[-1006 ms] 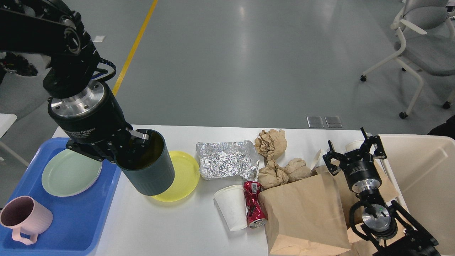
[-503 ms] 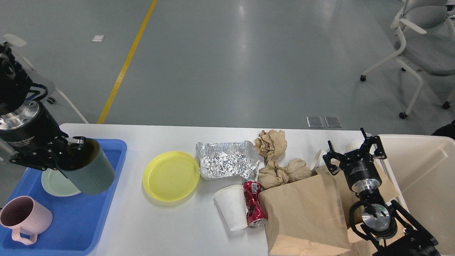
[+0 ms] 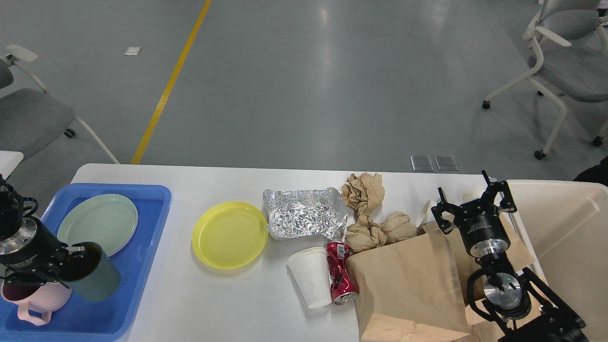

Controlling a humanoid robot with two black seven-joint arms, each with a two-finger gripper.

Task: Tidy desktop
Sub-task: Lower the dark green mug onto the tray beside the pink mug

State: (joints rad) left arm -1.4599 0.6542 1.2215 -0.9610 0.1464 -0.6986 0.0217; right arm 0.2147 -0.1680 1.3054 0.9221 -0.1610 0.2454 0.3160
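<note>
**A:** Where is there open room on the desktop [image 3: 228, 304]?

**B:** The near strip between the blue tray [image 3: 142, 266] and the white paper cup [image 3: 309, 277] is bare, and so is the far edge behind the yellow plate [image 3: 230, 234]. The right half is crowded: foil sheet [image 3: 304, 214], three crumpled paper balls [image 3: 363, 191], a crushed red can [image 3: 341, 279] touching the paper cup, and a brown paper bag [image 3: 408, 289] reaching the near edge. The cream bin [image 3: 565, 237] sits off the right edge.

**A:** And the tray?

**B:** It overhangs the desktop's left end, holding a pale green plate [image 3: 99, 230] at the back and a pink mug [image 3: 35, 301] at the near left corner.

**A:** The grippers?

**B:** The left gripper [image 3: 71, 268] is clamped on the rim of a dark green cup [image 3: 97, 280], tilted, low over the tray just beside the pink mug. The right gripper [image 3: 472, 202] stands with fingers spread wide, holding nothing, above the bag near the bin.

**A:** What differs from before?

**B:** A second ago the dark cup hung over the yellow plate; now it is across at the tray's near left. The right arm has not moved.
</note>
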